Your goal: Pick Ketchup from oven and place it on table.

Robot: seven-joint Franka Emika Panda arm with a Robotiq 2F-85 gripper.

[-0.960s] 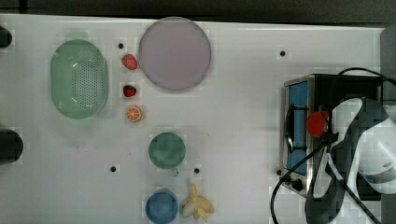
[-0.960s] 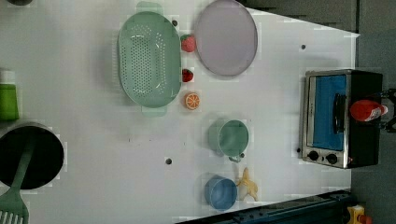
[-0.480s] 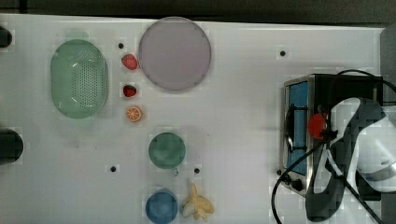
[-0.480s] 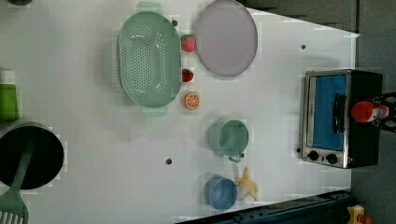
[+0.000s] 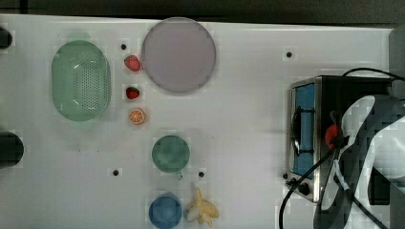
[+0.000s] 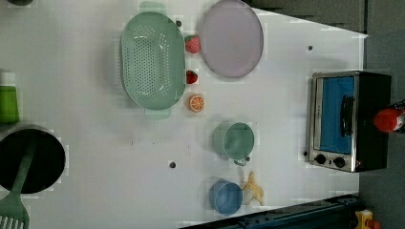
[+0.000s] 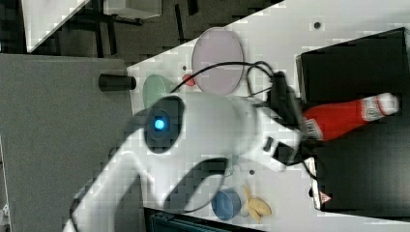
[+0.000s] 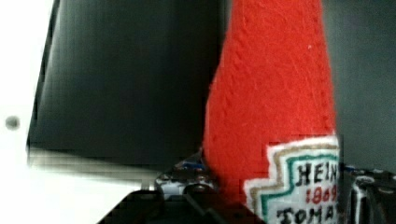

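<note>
The ketchup [image 7: 348, 118], a red bottle with a white cap and label, is above the black top of the oven [image 5: 353, 90] at the top view's right. My gripper [image 7: 302, 130] is shut on its lower body. In the wrist view the ketchup [image 8: 275, 93] sits between the fingertips [image 8: 187, 182], label near the pads. From the top the ketchup [image 5: 331, 135] is a red spot beside my white arm [image 5: 377, 143]. In the left view the ketchup [image 6: 389, 119] is past the oven [image 6: 348, 119]. The oven's bluish door is shut and faces the white table [image 5: 239, 119].
On the table lie a green colander [image 5: 81, 78], a purple plate [image 5: 178, 54], two strawberries [image 5: 133, 63], an orange slice [image 5: 137, 116], a green cup [image 5: 170, 153], a blue cup [image 5: 165, 210] and a banana [image 5: 203, 210]. A black cable [image 5: 305, 181] hangs by the oven's knobs.
The fingers closed on the ketchup. The bottle has since shifted a little toward the left view's right, over the oven's back edge.
</note>
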